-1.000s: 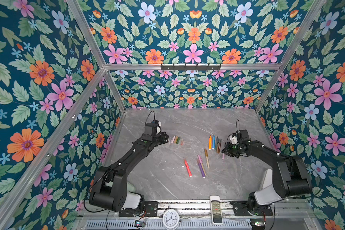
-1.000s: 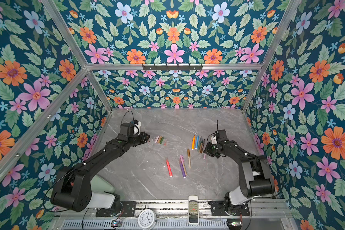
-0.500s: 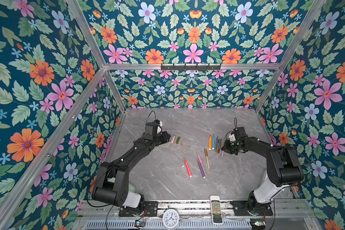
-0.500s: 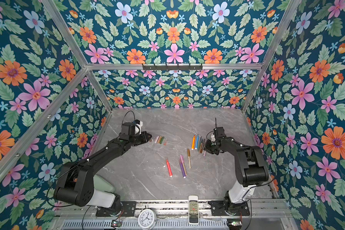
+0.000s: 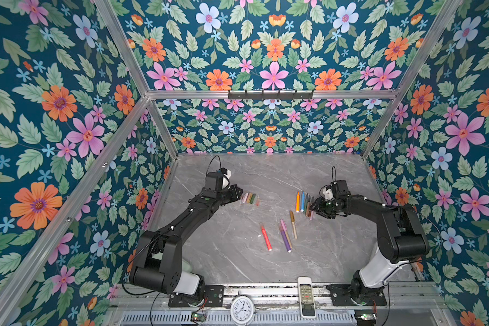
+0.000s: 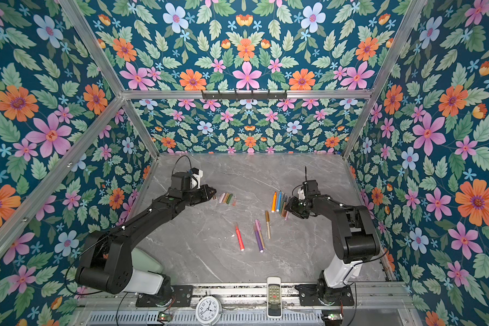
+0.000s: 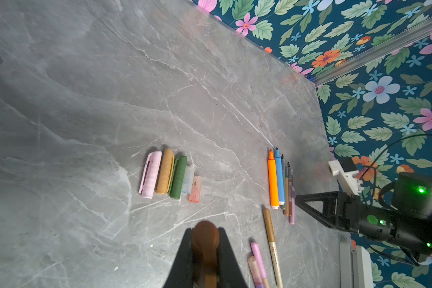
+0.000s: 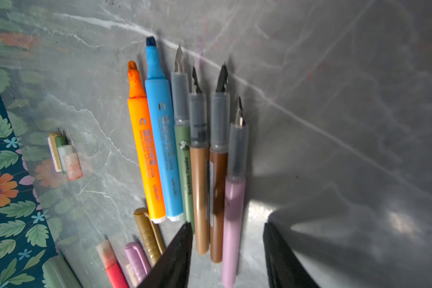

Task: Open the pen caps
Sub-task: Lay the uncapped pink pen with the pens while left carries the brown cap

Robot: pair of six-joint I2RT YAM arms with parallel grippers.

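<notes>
Clamping my left end effector (image 7: 205, 231) on a brown cap (image 7: 205, 249), I hold it near the caps (image 7: 171, 174) lined up side by side on the worktop (image 7: 85, 99): pink, tan, green, clear, reddish. My right end effector (image 8: 227, 225) stands apart, gripping nothing, and the tail ends of the tan, brown and pink ones show between its fingers (image 8: 182, 244). They belong to six uncapped pens (image 8: 160, 139) in a tight row, tips bare. Four capped pens (image 5: 283, 234) lie loose nearer the front, between my arms.
</notes>
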